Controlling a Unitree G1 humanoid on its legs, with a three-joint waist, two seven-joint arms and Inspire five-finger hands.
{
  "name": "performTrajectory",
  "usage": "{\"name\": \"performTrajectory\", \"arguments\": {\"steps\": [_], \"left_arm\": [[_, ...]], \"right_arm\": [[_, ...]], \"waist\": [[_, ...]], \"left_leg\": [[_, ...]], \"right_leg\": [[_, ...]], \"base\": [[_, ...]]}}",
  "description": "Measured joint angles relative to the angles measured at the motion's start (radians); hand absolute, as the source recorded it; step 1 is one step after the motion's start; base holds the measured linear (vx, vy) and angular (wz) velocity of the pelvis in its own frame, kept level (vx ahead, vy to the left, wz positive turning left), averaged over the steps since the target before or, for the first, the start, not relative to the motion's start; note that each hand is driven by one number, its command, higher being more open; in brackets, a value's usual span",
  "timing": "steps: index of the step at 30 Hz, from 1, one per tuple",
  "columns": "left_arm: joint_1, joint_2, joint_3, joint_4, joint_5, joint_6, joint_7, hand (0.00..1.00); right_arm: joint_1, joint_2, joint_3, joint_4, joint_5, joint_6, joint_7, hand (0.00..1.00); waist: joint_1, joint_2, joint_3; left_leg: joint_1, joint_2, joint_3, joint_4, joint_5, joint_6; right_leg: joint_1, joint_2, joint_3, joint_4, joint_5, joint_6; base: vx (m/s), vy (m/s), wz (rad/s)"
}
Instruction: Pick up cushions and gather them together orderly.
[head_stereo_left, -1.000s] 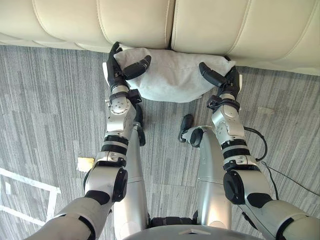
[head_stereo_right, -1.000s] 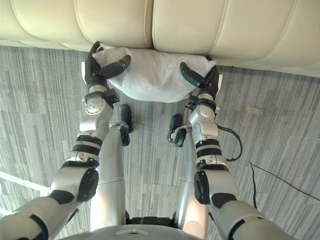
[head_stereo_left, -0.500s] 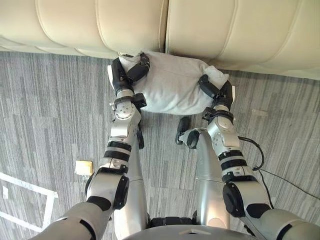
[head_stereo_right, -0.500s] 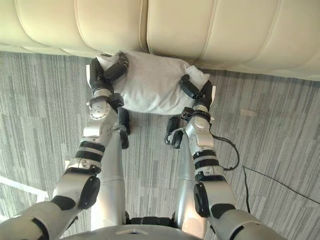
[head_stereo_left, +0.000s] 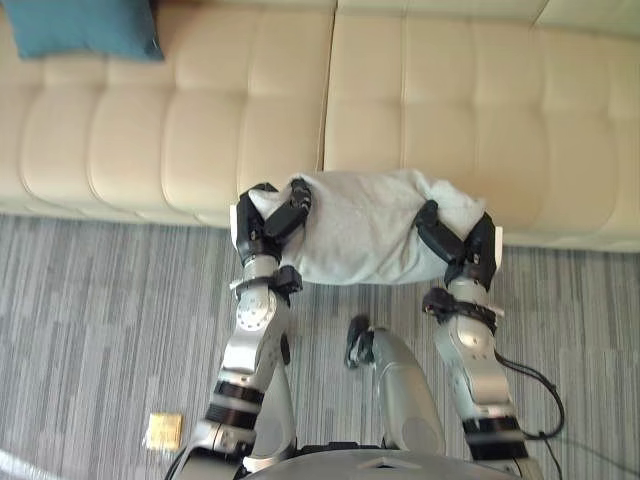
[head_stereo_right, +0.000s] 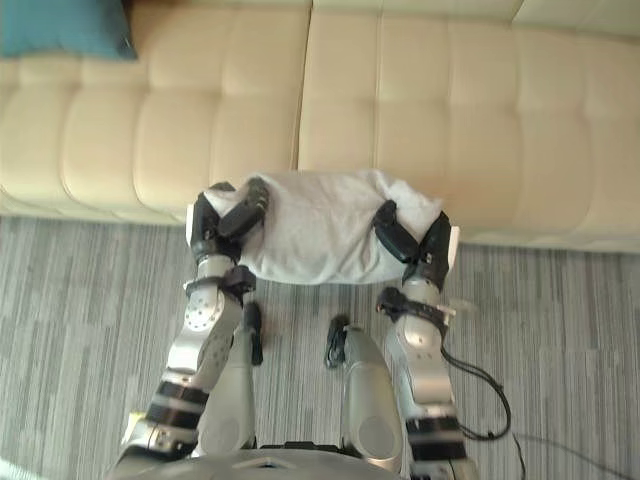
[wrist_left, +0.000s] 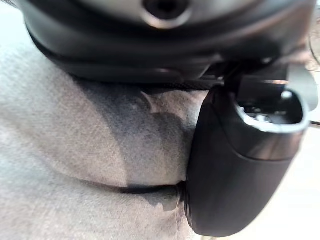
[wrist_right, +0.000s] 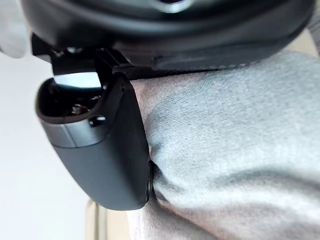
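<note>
Left hand (head_stereo_left: 256, 236) and right hand (head_stereo_left: 470, 256) grip opposite ends of a pale grey cushion (head_stereo_left: 365, 225), thumbs curled over its top, holding it up before the front edge of a cream sofa (head_stereo_left: 200, 110). Its cloth is soft and rumpled. Grey striped carpet (head_stereo_left: 90, 310) lies below. A teal cushion (head_stereo_left: 85, 28), cut off by the frame, sits far left on the sofa. The fingers behind the grey cushion are hidden, probably curled

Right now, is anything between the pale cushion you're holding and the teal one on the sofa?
Nothing visible. Left hand and right hand grip the pale cushion at the front of the sofa; bare seat lies between it and the teal cushion.
</note>
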Motion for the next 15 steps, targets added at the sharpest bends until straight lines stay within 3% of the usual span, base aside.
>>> {"name": "performTrajectory", "arguments": {"steps": [4, 7, 10, 13, 15], "left_arm": [[0.114, 0.003, -0.014, -0.042, -0.001, -0.015, -0.017, 0.0], [0.156, 0.013, -0.037, -0.051, -0.003, -0.015, -0.018, 0.0], [0.198, 0.013, -0.05, -0.053, -0.01, -0.015, -0.019, 0.0], [0.221, 0.014, -0.068, -0.053, -0.01, -0.015, -0.019, 0.0], [0.235, 0.014, -0.085, -0.052, -0.011, -0.015, -0.019, 0.0]], "right_arm": [[0.076, -0.002, 0.012, -0.033, -0.028, -0.009, 0.038, 0.0], [0.098, -0.004, 0.012, -0.035, -0.036, -0.009, 0.042, 0.0], [0.125, -0.017, 0.016, -0.043, -0.062, -0.009, 0.042, 0.0], [0.134, -0.033, 0.018, -0.074, -0.074, -0.009, 0.042, 0.0], [0.133, -0.034, 0.017, -0.088, -0.086, -0.009, 0.039, 0.0]], "waist": [[0.0, 0.015, -0.082], [0.001, 0.024, -0.091], [0.0, 0.027, -0.092], [-0.004, 0.042, -0.101], [0.002, 0.055, -0.116]], "left_leg": [[0.117, 0.0, 0.02, -0.091, 0.007, -0.006], [0.15, 0.0, 0.012, -0.077, 0.007, -0.006], [0.116, 0.004, -0.019, 0.086, -0.002, 0.014], [0.051, 0.014, -0.034, 0.254, 0.006, 0.028], [0.012, -0.002, -0.048, 0.272, -0.069, 0.04]], "right_leg": [[0.091, 0.014, 0.018, -0.066, 0.001, 0.0], [0.14, 0.017, 0.02, -0.086, 0.0, 0.0], [0.2, 0.02, 0.02, -0.108, -0.005, -0.001], [0.232, 0.024, 0.027, -0.116, -0.027, -0.026], [0.244, 0.03, 0.039, -0.141, -0.025, -0.038]], "base": [[0.14, -0.012, -0.15], [0.1, -0.012, -0.08], [0.04, -0.001, -0.06], [0.01, 0.011, 0.01], [0.06, 0.069, -0.07]]}}
